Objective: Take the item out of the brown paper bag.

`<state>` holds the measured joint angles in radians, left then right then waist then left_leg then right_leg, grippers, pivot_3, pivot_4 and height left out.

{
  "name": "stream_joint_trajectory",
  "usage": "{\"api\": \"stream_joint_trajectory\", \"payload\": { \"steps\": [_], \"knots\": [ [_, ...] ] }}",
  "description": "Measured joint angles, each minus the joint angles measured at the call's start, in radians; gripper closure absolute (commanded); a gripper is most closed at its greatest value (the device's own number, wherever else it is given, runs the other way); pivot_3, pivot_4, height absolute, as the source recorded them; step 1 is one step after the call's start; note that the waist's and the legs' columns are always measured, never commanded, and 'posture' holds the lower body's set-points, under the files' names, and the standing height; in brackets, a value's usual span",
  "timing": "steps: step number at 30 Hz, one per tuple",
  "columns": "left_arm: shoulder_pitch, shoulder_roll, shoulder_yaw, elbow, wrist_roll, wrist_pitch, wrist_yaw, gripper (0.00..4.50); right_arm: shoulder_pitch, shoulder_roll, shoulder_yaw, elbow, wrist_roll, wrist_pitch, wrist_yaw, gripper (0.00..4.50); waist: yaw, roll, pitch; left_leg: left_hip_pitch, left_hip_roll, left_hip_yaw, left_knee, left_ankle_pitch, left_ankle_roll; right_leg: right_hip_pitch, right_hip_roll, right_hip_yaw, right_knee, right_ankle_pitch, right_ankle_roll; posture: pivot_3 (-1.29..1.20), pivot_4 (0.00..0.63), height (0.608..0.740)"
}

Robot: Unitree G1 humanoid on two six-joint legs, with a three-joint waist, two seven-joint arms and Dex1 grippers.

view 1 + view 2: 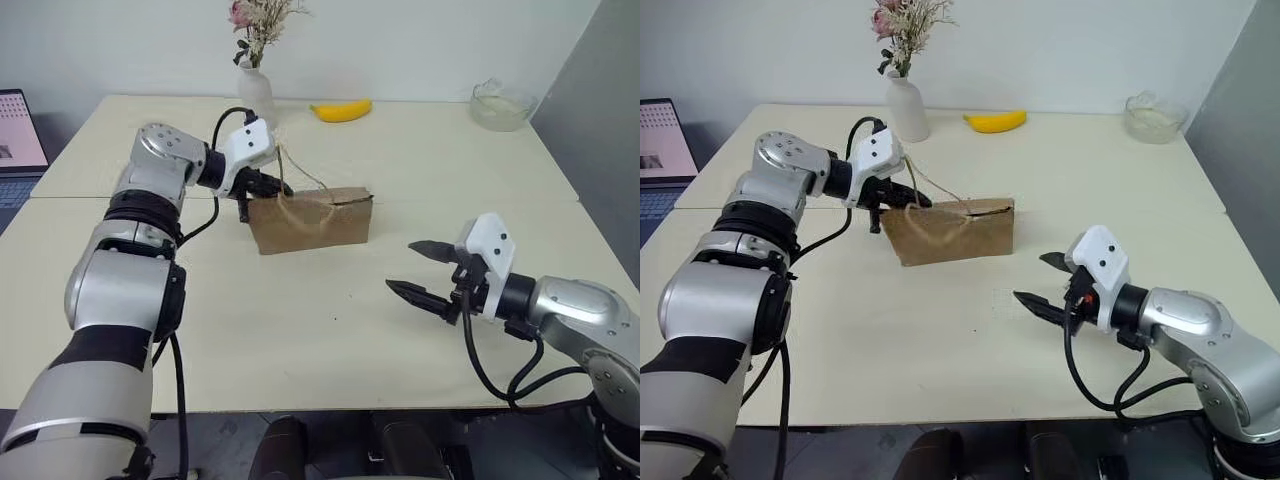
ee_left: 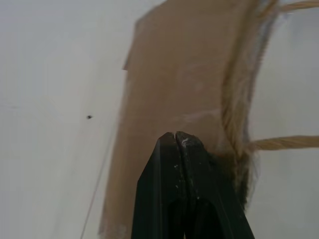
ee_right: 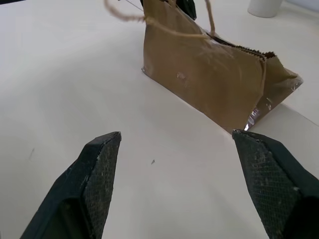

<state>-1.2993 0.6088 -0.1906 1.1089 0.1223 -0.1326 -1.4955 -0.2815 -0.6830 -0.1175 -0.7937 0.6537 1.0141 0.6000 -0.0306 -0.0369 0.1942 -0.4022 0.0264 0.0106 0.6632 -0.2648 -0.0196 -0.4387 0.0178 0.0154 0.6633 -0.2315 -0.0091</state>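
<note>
Two grippers: left gripper [image 1: 268,186] clenched at brown paper bag [image 1: 312,222], right gripper [image 1: 421,270] released, contents hidden.

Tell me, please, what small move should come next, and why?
Probably bring the open right pincer toward the crinkled brown paper bag. The left pincer is shut at the bag's left top edge by the tan loop handle, and the bag's contents are still hidden.

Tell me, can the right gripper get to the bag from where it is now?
Probably yes. The right gripper hangs open above bare table, apart from the bag, with nothing lying between them. The left gripper is shut at the bag's far end, by the handle, so the near end looks free.
</note>
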Motion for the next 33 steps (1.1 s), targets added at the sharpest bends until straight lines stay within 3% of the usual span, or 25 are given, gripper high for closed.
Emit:
{"api": "stream_joint_trajectory", "payload": {
  "steps": [6,12,15,18,25,28,33],
  "knots": [
    [0.249,0.048,-0.012,-0.395,-0.092,0.143,-0.108,4.48,-0.004,-0.033,0.002,0.020,0.019,-0.010,0.021,0.74,-0.002,0.000,0.000,0.001,0.002,-0.003,0.001,0.000,0.000,0.000,-0.001,0.001,0.002,0.000,0.000,0.00,0.150,0.740],
    [0.462,0.090,-0.006,-0.809,-0.180,0.344,-0.053,4.48,-0.014,-0.116,0.017,0.058,0.033,-0.047,0.092,0.74,0.001,0.000,0.000,0.001,0.001,-0.006,0.003,0.000,0.000,0.001,-0.001,0.000,0.002,0.000,0.000,0.00,0.150,0.740],
    [0.502,0.096,0.034,-0.898,-0.181,0.293,0.054,3.93,-0.017,-0.142,0.023,0.070,0.035,-0.064,0.122,0.74,0.003,0.000,0.000,0.002,0.001,-0.006,0.003,0.000,0.000,0.002,-0.002,0.000,0.002,0.001,0.001,0.00,0.150,0.740],
    [0.570,0.154,0.083,-1.021,-0.214,0.275,0.075,2.98,-0.016,-0.163,0.025,0.075,0.037,-0.071,0.145,0.74,-0.002,0.000,0.000,0.002,0.002,-0.004,0.002,0.000,0.000,0.002,-0.002,0.002,0.002,0.001,0.001,0.00,0.150,0.740],
    [0.922,0.259,0.138,-1.322,-0.310,0.259,0.072,0.78,0.009,-0.180,0.042,0.066,0.076,-0.071,0.185,0.74,0.001,0.000,0.000,0.003,0.003,-0.005,0.002,0.000,0.000,0.002,-0.002,0.001,0.002,0.001,0.001,0.00,0.150,0.740],
    [1.029,0.307,0.138,-1.362,-0.303,0.186,0.066,0.78,0.014,-0.183,0.043,0.055,0.092,-0.065,0.186,0.74,0.002,0.000,0.000,0.005,0.002,-0.005,0.002,0.000,0.000,0.003,-0.002,0.001,0.002,0.002,0.000,0.00,0.150,0.740],
    [1.041,0.283,0.088,-1.374,-0.255,0.059,0.111,0.78,0.015,-0.183,0.061,0.048,0.117,-0.062,0.185,0.74,0.012,-0.001,-0.001,0.011,0.001,-0.005,0.003,0.001,0.000,0.012,-0.002,0.000,-0.001,0.003,0.001,0.00,0.150,0.740]
  ]
}}
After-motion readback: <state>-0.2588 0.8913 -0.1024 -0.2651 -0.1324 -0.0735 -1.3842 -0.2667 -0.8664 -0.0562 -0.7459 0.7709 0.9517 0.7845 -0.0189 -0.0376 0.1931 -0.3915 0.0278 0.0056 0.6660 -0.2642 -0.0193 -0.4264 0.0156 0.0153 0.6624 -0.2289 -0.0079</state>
